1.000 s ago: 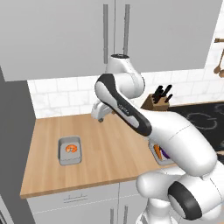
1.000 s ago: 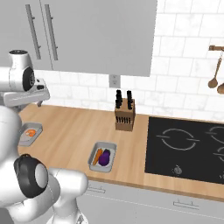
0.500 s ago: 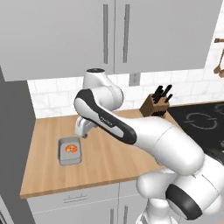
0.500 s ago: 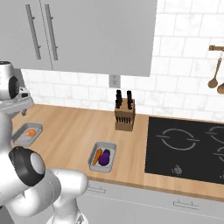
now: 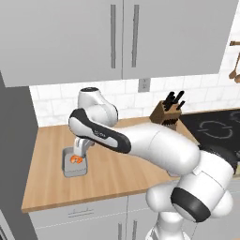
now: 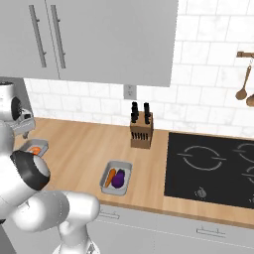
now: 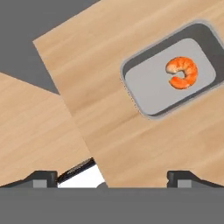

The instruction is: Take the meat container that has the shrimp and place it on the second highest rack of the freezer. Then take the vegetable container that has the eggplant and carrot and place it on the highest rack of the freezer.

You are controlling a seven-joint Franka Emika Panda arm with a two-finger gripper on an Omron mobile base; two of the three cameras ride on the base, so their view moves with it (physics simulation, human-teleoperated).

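The meat container [image 5: 75, 168] is a small grey tray near the counter's left end, with the curled orange shrimp [image 5: 75, 160] in it. My gripper [image 5: 81, 152] hangs just above its far edge, open and empty. The hand view has the tray [image 7: 148, 89] and shrimp [image 7: 182, 72] at upper right, off to the side of my open gripper [image 7: 113, 178], whose fingertips [image 7: 41, 177] stand wide apart. The vegetable container [image 6: 124, 168] sits near the front edge, holding the dark-purple eggplant [image 6: 119, 179] and the carrot [image 6: 110, 176]. The freezer's racks are out of view.
A knife block [image 6: 140, 130] stands by the wall, beside the black cooktop [image 6: 213, 168]. White wall cupboards [image 5: 117, 37] hang overhead. A tall dark grey body [image 5: 14, 150] bounds the counter's left end. The counter edge [image 7: 65, 100] runs close to the tray.
The arm has swung left across the counter and come down over the shrimp tray. The gripper stays open, and both containers lie where they were.
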